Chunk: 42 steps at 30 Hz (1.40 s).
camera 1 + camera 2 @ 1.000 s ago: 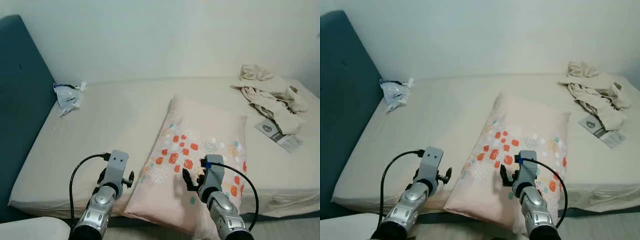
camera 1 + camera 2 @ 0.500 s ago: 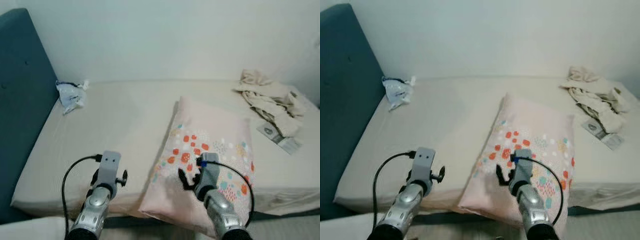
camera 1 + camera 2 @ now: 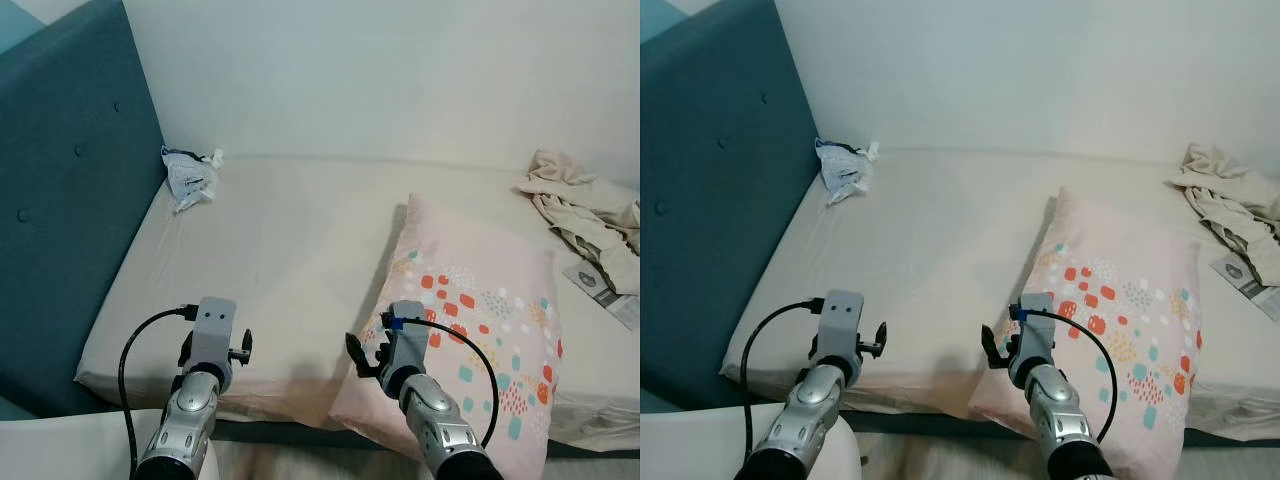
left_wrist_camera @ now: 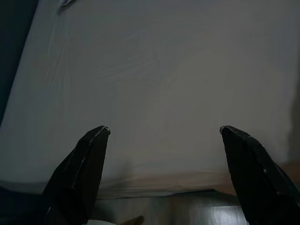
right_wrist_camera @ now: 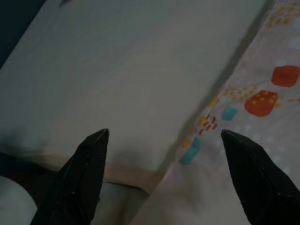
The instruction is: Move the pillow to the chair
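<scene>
The pale pink pillow (image 3: 485, 315) with red, teal and orange spots lies flat on the beige bed (image 3: 280, 260), its near corner hanging over the front edge. My right gripper (image 5: 164, 136) is open and hovers just off the pillow's near left edge, over the seam between the pillow (image 5: 267, 93) and the sheet. In the head view it sits at the bed's front edge (image 3: 362, 357). My left gripper (image 4: 164, 133) is open with nothing between its fingers, above bare sheet near the front edge, well left of the pillow.
A tall teal headboard (image 3: 70, 200) closes off the left side. A crumpled plastic bag (image 3: 188, 175) lies at the far left corner of the bed. Beige clothes (image 3: 585, 205) and a paper packet (image 3: 603, 288) lie at the far right. A white wall stands behind.
The whole view has swung left, so the camera moved. The right gripper was over the pillow's patterned middle and is now off its near left edge. Both grippers stay open.
</scene>
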Tool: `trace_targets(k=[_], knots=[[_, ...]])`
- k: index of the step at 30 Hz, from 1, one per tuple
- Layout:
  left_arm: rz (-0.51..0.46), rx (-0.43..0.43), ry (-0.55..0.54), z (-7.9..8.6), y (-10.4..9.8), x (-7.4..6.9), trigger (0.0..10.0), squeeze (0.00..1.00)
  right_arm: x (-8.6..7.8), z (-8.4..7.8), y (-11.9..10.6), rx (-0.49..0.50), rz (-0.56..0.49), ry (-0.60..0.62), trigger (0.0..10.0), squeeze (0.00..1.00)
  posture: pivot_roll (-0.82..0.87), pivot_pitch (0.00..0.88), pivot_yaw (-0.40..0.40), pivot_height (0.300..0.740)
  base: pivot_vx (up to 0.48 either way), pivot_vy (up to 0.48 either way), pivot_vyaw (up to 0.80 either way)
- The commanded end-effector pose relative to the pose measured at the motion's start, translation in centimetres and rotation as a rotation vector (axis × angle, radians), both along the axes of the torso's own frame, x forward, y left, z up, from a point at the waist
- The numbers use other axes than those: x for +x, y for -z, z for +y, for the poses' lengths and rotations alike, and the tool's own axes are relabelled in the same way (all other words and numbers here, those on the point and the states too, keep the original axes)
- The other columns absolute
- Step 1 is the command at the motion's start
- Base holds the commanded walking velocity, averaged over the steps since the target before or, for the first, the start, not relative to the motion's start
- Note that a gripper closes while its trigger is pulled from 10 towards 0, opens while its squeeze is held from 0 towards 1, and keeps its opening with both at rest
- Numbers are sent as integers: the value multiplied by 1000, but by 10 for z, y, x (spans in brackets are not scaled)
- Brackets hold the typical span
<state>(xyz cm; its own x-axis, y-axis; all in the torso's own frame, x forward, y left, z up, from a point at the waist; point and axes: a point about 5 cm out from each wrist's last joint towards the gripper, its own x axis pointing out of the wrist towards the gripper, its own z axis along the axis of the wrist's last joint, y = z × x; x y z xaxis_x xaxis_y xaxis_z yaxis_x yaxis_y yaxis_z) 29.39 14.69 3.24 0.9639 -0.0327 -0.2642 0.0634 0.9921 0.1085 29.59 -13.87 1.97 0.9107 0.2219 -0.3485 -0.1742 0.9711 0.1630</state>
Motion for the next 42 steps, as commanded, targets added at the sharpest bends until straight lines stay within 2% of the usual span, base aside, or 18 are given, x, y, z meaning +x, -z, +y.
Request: trace_targets(k=[1,7,28,31,42], knots=[[17,16,23,0,5,-6,10000,0,-6,0,8,5,39,8,10000,0,-35,76,-36,740,0,0,0],[15,29,48,-2,5,-7,10000,0,-7,0,9,4,40,15,10000,0,-32,80,-32,740,0,0,0],[34,20,72,-6,7,-7,10000,0,-10,-6,10,-3,41,42,10000,0,-50,93,-18,740,0,-476,0],[74,29,147,-11,10,-9,10000,0,-10,-7,10,-3,41,48,10000,0,-53,95,-15,740,0,320,0],[55,65,127,-11,8,-7,10000,0,-11,-7,9,-7,35,51,10000,0,-51,96,-12,740,0,392,0]])
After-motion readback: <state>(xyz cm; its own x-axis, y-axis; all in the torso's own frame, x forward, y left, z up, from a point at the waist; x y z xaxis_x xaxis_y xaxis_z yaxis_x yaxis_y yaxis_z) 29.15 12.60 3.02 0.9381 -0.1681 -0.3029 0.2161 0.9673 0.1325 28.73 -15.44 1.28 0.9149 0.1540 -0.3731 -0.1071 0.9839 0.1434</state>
